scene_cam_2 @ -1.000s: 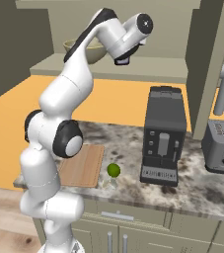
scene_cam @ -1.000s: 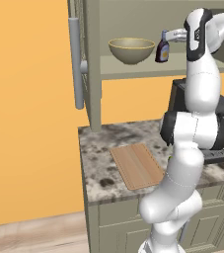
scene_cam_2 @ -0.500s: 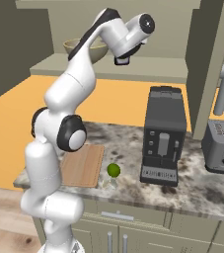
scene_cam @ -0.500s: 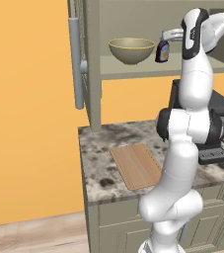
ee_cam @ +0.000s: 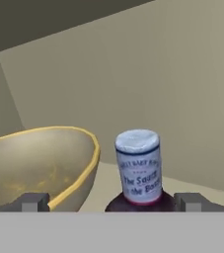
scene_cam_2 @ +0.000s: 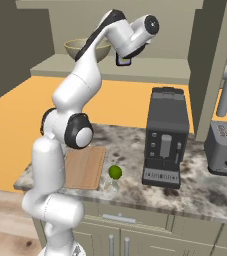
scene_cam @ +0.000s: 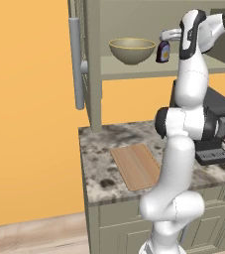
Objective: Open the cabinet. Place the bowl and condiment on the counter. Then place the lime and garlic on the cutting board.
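We see the wall cabinet [scene_cam: 91,64] with its door swung open, the long bar handle [scene_cam: 76,64] standing at the left. On its inner shelf [scene_cam: 134,69] the bowl [scene_cam: 132,50] rests upright, and the condiment bottle [scene_cam: 163,51] stands just beside it, to its right in the left base view. The arm reaches up to the shelf, and the pincer [ee_cam: 112,201] is spread wide, one fingertip [ee_cam: 34,201] low before the bowl's rim and the other past the bottle's far side; the bottle [ee_cam: 138,173] stands between them, and we cannot tell whether either tip touches it. Its pale cap and printed label face the hand camera, with the bowl [ee_cam: 39,165] close at its left.

Below, on the mottled tabletop [scene_cam_2: 200,187], the wooden cutting board [scene_cam_2: 85,166] lies flat and bare. The lime [scene_cam_2: 115,172] sits on the stone just beside the board's right edge, with the pale garlic [scene_cam_2: 110,186] touching or nearly touching it in front. A dark coffee machine [scene_cam_2: 166,136] and a grey toaster [scene_cam_2: 226,148] stand further right.
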Motion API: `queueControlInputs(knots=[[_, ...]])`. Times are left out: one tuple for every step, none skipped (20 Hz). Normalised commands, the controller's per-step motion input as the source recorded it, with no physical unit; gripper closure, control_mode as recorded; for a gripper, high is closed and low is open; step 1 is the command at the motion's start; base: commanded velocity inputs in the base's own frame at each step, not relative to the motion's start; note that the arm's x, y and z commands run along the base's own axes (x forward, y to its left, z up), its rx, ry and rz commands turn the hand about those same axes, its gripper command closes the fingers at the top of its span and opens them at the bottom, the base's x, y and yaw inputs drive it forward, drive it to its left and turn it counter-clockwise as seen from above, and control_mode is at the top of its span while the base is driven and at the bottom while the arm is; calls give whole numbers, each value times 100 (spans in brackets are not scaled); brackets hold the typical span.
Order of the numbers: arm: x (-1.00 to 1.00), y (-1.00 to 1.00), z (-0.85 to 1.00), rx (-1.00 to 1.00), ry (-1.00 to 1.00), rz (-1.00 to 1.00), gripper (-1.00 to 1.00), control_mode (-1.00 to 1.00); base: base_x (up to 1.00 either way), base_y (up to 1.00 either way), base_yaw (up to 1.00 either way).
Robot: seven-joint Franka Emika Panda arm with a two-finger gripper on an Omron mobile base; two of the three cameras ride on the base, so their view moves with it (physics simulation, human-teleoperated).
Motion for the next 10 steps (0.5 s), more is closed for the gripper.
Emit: queueControlInputs(knots=[[26, -9, 0, 0, 0, 2, -100, -100, 0, 0, 0], [28, -9, 0, 0, 0, 2, -100, -100, 0, 0, 0], [28, -8, 0, 0, 0, 2, -100, -100, 0, 0, 0], [26, -7, 0, 0, 0, 2, -100, -100, 0, 0, 0], [27, -6, 0, 0, 0, 2, -100, -100, 0, 0, 0], [25, -1, 0, 0, 0, 2, -100, -100, 0, 0, 0], [26, -4, 0, 0, 0, 2, -100, -100, 0, 0, 0], [24, -1, 0, 0, 0, 2, -100, -100, 0, 0, 0], [24, -1, 0, 0, 0, 2, -100, -100, 0, 0, 0], [24, -1, 0, 0, 0, 2, -100, -100, 0, 0, 0]])
